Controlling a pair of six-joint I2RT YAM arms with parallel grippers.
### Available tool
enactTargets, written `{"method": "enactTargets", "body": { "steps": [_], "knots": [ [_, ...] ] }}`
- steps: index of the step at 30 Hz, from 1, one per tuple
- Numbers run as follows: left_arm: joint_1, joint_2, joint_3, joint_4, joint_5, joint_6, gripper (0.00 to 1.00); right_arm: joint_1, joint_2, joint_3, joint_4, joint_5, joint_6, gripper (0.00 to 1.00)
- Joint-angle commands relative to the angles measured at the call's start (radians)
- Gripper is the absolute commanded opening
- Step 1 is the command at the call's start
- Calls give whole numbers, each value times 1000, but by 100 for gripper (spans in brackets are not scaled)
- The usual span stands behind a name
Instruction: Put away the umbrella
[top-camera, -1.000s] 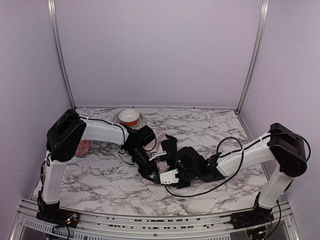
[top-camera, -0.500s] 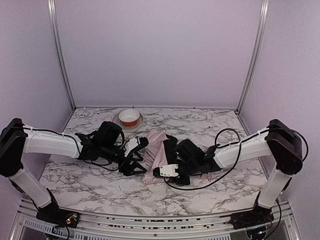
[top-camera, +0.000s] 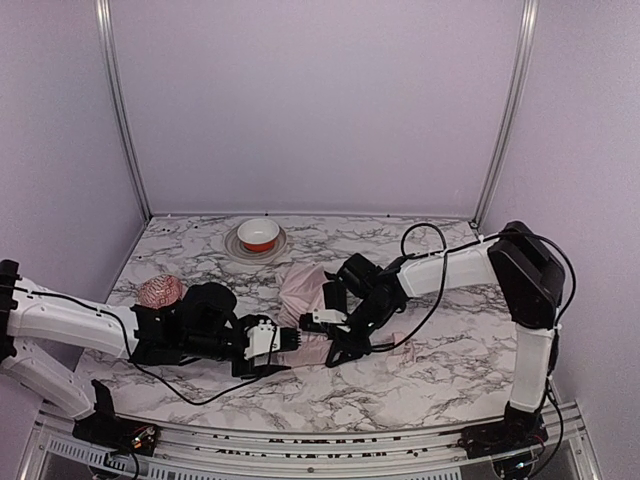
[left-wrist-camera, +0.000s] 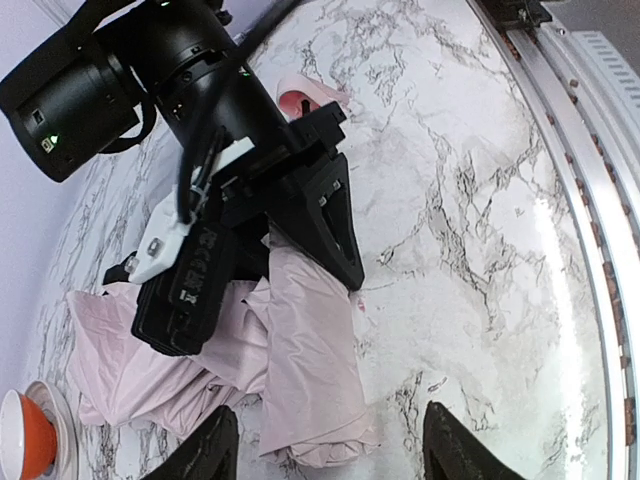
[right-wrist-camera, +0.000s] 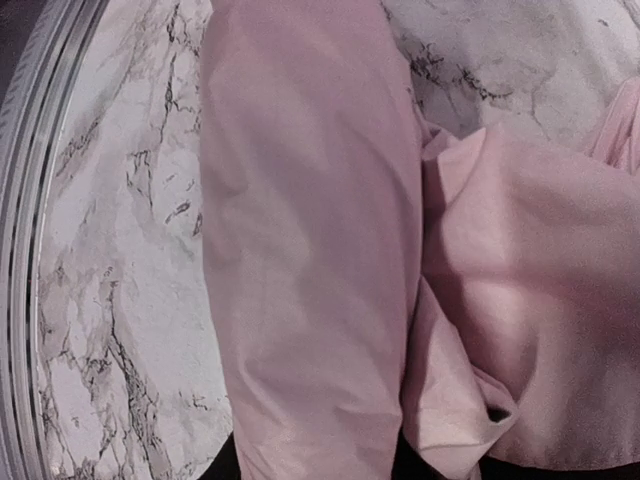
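The umbrella (top-camera: 303, 288) lies collapsed near the middle of the marble table (top-camera: 440, 375), a loose heap of pale pink fabric with one long rolled fold running left to right. It looks light and limp. The cloth would likely slide and bunch under a pinch rather than lift as one piece, and the thin ribs inside are probably easy to bend. So the firmer hold is likely the shaft or the handle knob, or else the rolled fold taken squarely across its width. The left gripper (left-wrist-camera: 330, 455) is held up on the near left, its fingers spread wide, the end of the rolled fold just ahead of them and untouched. The right gripper (top-camera: 337, 345) reaches in from the right and sits down on the fabric. In its own wrist view the fold runs between its fingertips, which barely show at the bottom edge, so I cannot tell whether they pinch the cloth or only straddle it. The shaft, handle knob and strap cannot be made out. The right arm covers the right part of the heap, and the black lining hardly shows.
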Motion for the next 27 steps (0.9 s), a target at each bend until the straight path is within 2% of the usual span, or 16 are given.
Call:
{"method": "enactTargets", "body": {
  "steps": [1, 6, 8, 12, 16, 18, 21, 24, 27],
  "knots": [
    [-38, 72, 41, -8, -58, 106, 65, -41, 112, 14, -227, -180, 60, 16],
    [-58, 216, 152, -111, -124, 94, 69, -60, 165, 53, -271, -277, 51, 14],
    [-58, 259, 175, -116, -138, 88, 70, -60, 187, 70, -296, -290, 45, 13],
    [-58, 329, 209, -105, -255, 77, 71, -61, 222, 98, -330, -318, 20, 12],
    [-58, 376, 223, -114, -277, 88, 69, -62, 229, 114, -352, -350, 2, 12],
    [-58, 402, 230, -161, -275, 89, 62, -65, 222, 117, -349, -351, 5, 12],
    [-58, 430, 242, -222, -276, 64, 41, -72, 205, 119, -336, -348, 19, 15],
    [-58, 429, 254, -265, -241, 29, 19, -78, 178, 128, -299, -315, 56, 26],
    [-57, 419, 262, -298, -175, -4, 11, -99, 122, 128, -223, -294, 114, 37]
  ]
}}
